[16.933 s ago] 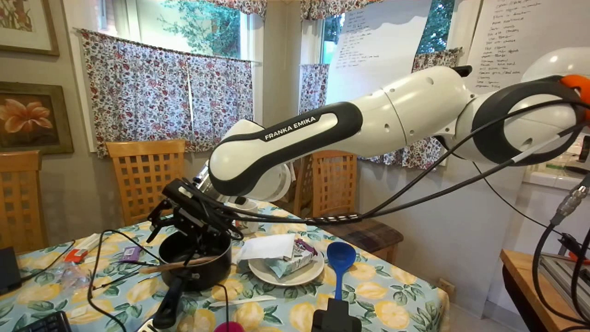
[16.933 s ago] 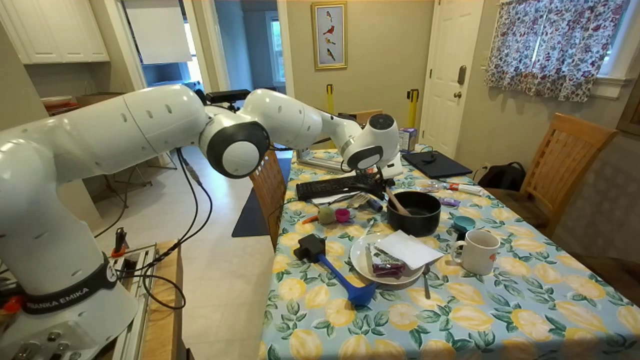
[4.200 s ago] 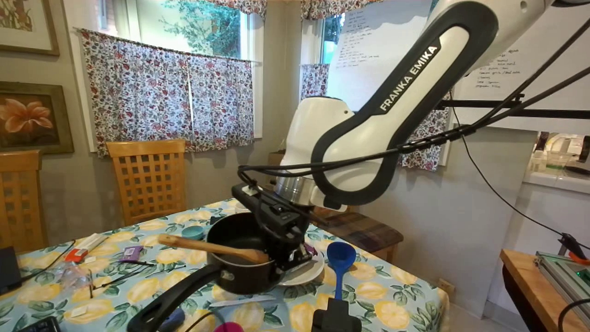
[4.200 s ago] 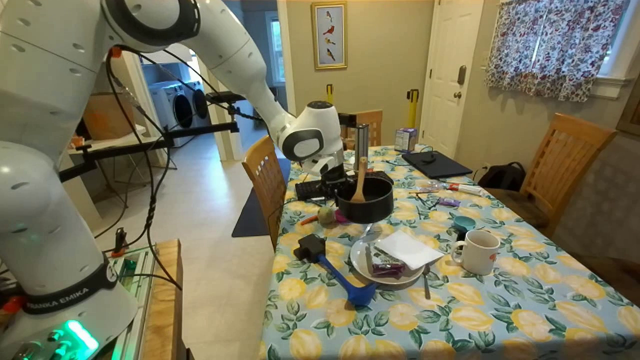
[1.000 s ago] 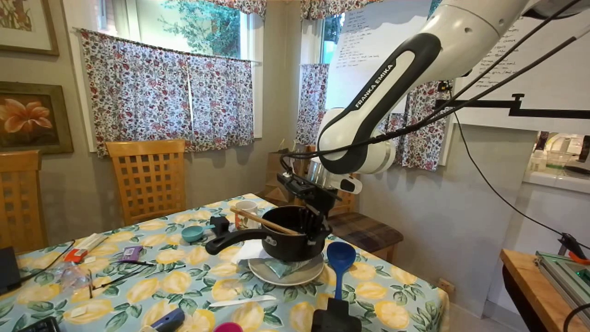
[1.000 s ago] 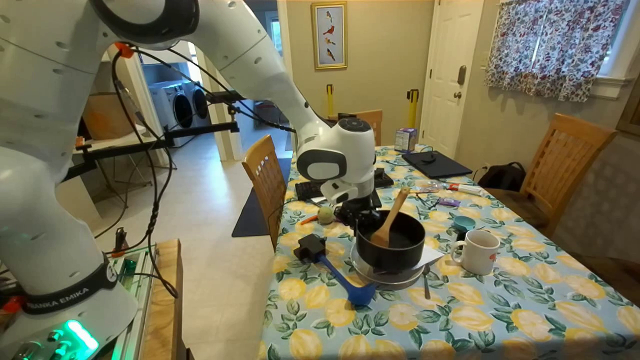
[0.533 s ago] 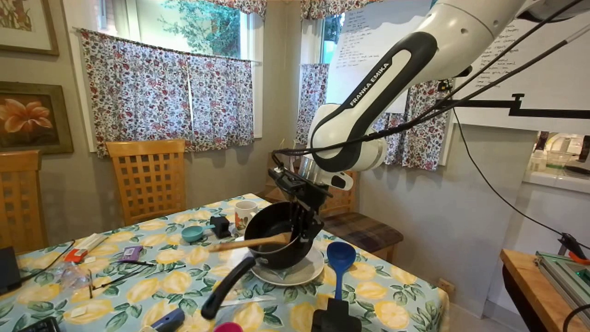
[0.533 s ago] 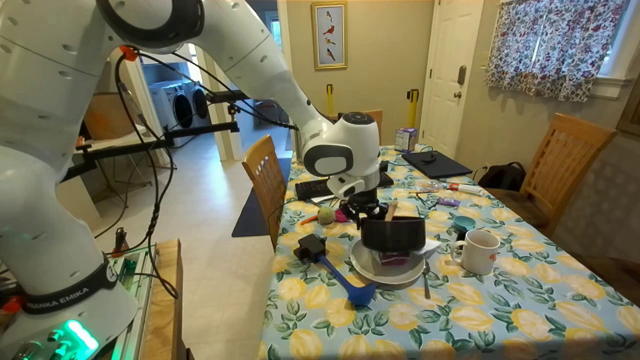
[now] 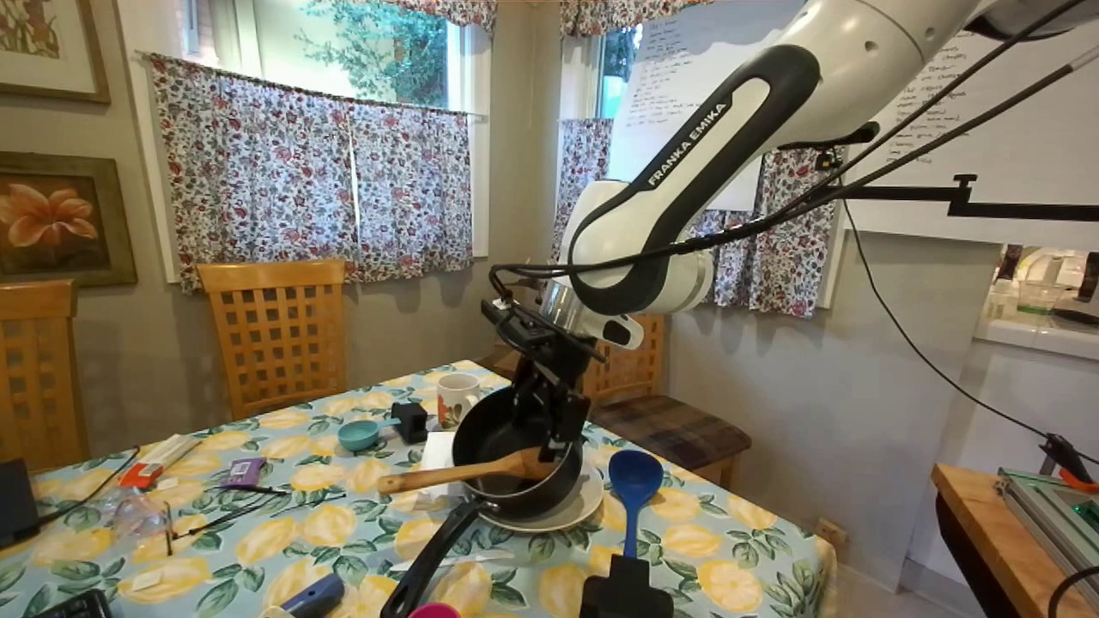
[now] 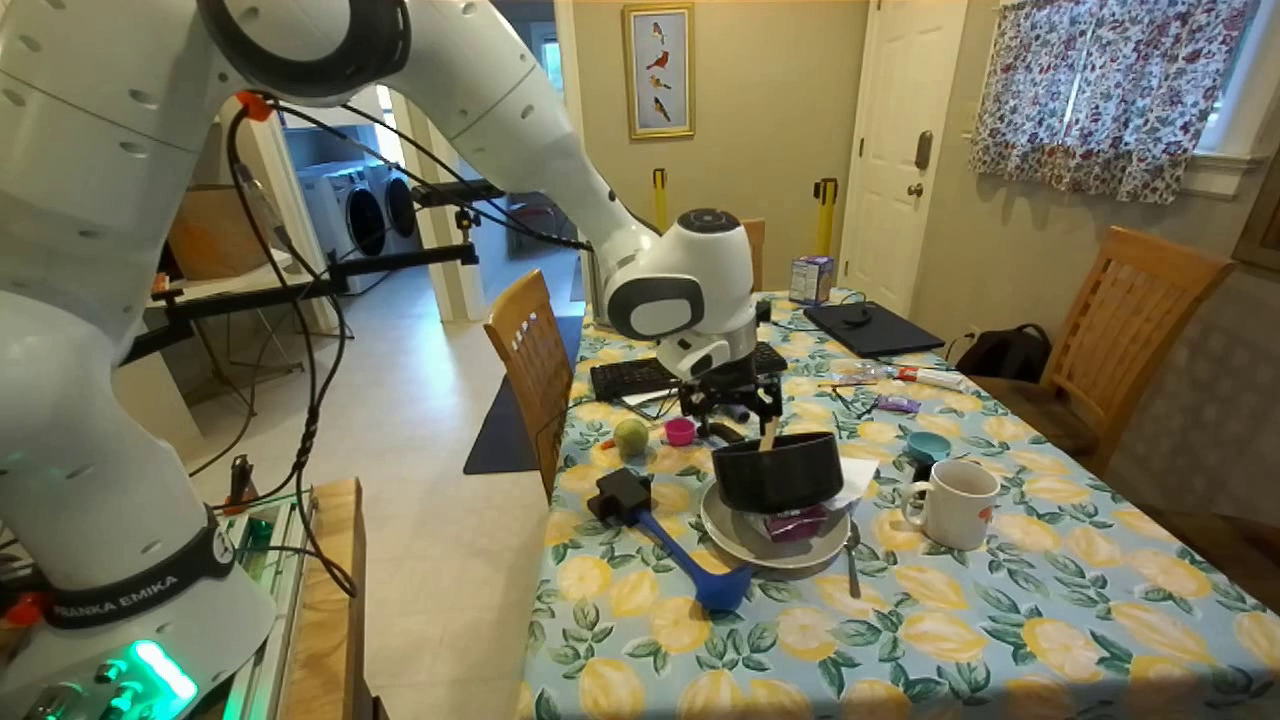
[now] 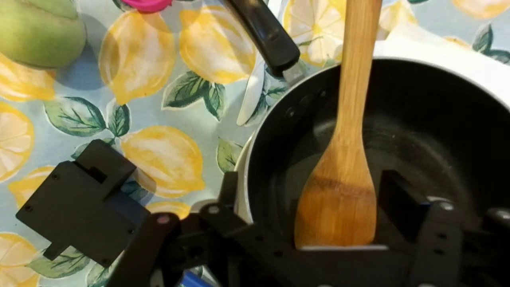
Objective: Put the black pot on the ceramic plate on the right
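Note:
The black pot (image 9: 485, 438) sits slightly tilted over the pale ceramic plate (image 9: 584, 511), on the purple packet (image 10: 797, 523) and white paper (image 10: 856, 482) lying there. The pot (image 10: 780, 482) covers much of the plate (image 10: 730, 535). Its handle points toward the pink cup. A wooden spatula (image 9: 464, 472) leans in the pot. My gripper (image 10: 738, 418) is open just above the pot's near rim; it also shows in an exterior view (image 9: 541, 429). In the wrist view my open fingers (image 11: 310, 187) straddle the rim of the pot (image 11: 414, 155), one outside and one inside, with the spatula between them.
A blue ladle (image 10: 690, 555) lies beside the plate. A mug (image 10: 955, 505), a small teal bowl (image 10: 928, 446) and a spoon (image 10: 853, 565) are on the far side. A green fruit (image 10: 631, 437), pink cup (image 10: 679, 431) and keyboard (image 10: 630, 379) lie behind. A white knife (image 9: 455, 560) lies near the handle.
The pot was carried from the table to over the plate. In the last second its handle swung round and it settled tilted; my gripper opened off the rim and rose slightly.

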Robot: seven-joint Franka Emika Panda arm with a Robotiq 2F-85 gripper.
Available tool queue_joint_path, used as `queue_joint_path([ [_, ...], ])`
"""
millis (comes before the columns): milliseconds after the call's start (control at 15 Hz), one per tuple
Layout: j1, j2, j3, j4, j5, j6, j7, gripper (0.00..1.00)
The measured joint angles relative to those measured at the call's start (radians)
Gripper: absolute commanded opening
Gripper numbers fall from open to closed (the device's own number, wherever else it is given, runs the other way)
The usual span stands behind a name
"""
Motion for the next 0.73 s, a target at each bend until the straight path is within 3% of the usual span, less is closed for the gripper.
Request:
queue_joint_path([
  [267,-0.002,0.001,0.049,0.018,0.0,0.045,-0.063,1.0],
  [533,-0.025,0.024,0.131,0.078,0.0,0.052,-0.214,1.0],
  [733,-0.029,0.048,0.144,0.107,0.0,0.052,-0.242,1.0],
])
